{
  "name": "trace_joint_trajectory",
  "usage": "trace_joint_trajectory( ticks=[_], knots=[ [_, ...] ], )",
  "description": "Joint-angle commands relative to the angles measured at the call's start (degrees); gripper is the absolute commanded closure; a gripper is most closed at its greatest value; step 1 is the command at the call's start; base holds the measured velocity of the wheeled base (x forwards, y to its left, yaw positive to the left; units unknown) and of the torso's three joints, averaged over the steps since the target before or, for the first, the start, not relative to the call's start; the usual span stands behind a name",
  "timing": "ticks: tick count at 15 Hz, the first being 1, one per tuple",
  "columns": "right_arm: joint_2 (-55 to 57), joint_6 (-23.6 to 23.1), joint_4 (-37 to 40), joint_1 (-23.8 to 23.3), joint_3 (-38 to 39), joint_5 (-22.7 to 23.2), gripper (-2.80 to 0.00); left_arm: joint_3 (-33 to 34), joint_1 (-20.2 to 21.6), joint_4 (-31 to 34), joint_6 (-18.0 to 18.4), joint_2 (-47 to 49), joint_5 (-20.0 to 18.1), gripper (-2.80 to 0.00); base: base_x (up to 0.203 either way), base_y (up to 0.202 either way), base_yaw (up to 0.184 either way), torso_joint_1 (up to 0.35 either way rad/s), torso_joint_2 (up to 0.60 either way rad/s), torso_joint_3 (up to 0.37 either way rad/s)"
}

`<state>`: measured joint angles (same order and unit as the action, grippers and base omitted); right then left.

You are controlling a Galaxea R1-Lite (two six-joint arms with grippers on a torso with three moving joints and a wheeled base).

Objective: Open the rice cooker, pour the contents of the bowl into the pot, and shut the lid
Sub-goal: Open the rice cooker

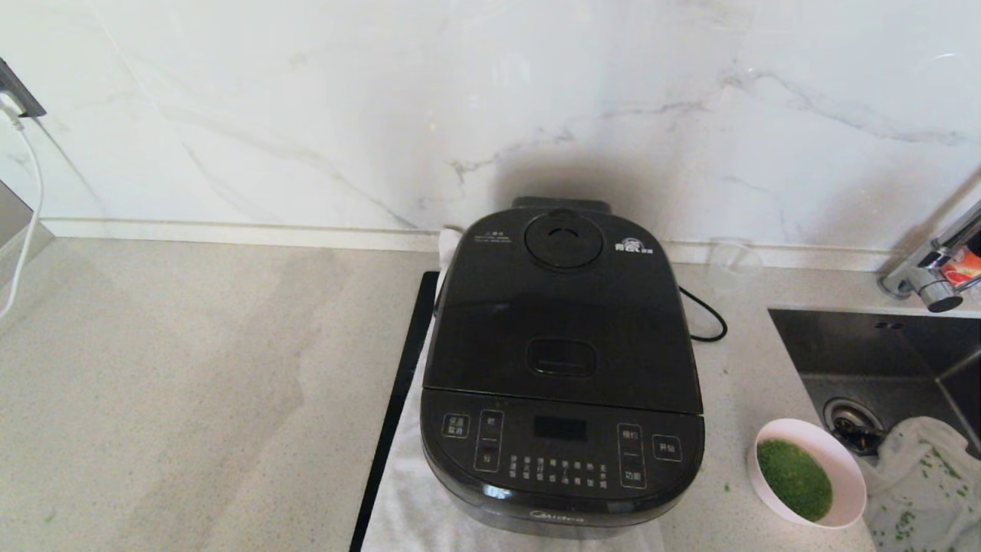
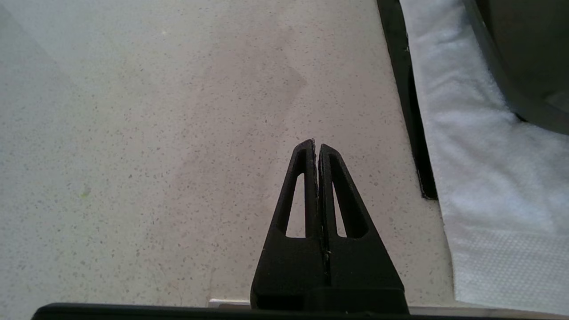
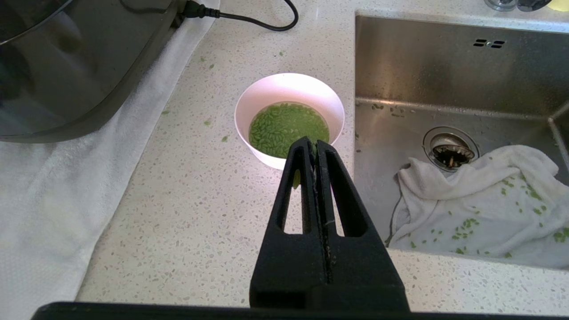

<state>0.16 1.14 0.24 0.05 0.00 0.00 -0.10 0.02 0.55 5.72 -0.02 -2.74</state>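
Observation:
The black rice cooker [image 1: 562, 368] stands mid-counter on a white towel, its lid [image 1: 563, 307] down, so the pot is hidden. The steam vent [image 1: 565, 239] and latch button [image 1: 562, 357] show on top. To its right sits the small white bowl [image 1: 808, 473] [image 3: 289, 94] holding green bits [image 1: 794, 478] [image 3: 288, 129]. My right gripper [image 3: 314, 143] hovers shut just short of the bowl, holding nothing. My left gripper [image 2: 317, 145] is shut over bare counter left of the cooker. Neither arm shows in the head view.
A steel sink [image 1: 881, 360] [image 3: 458, 75] lies right of the bowl, with a crumpled white cloth [image 3: 484, 200] flecked green inside. The cooker's cord [image 1: 705, 314] trails behind. A clear cup [image 1: 733, 264] stands by the wall, a tap [image 1: 939, 272] at far right. Green bits dot the counter.

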Motion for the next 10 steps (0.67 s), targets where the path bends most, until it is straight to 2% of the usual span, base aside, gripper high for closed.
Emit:
trace_joint_trajectory(
  ticks=[1,7,10],
  knots=[
    [-0.1,-0.1,0.0,0.0,0.0,0.0,0.00,0.0,0.1,-0.1,-0.3,-0.1,0.0,0.00,0.000,0.000,0.000,0.000,0.00,0.000],
    [-0.1,-0.1,0.0,0.0,0.0,0.0,0.00,0.0,0.1,0.0,-0.4,-0.1,0.6,0.00,0.000,0.000,0.000,0.000,0.00,0.000],
    [-0.1,0.0,0.0,0.0,0.0,0.0,0.00,-0.9,0.1,2.5,-0.3,0.0,0.6,0.00,0.000,0.000,0.000,0.000,0.00,0.000]
  ],
)
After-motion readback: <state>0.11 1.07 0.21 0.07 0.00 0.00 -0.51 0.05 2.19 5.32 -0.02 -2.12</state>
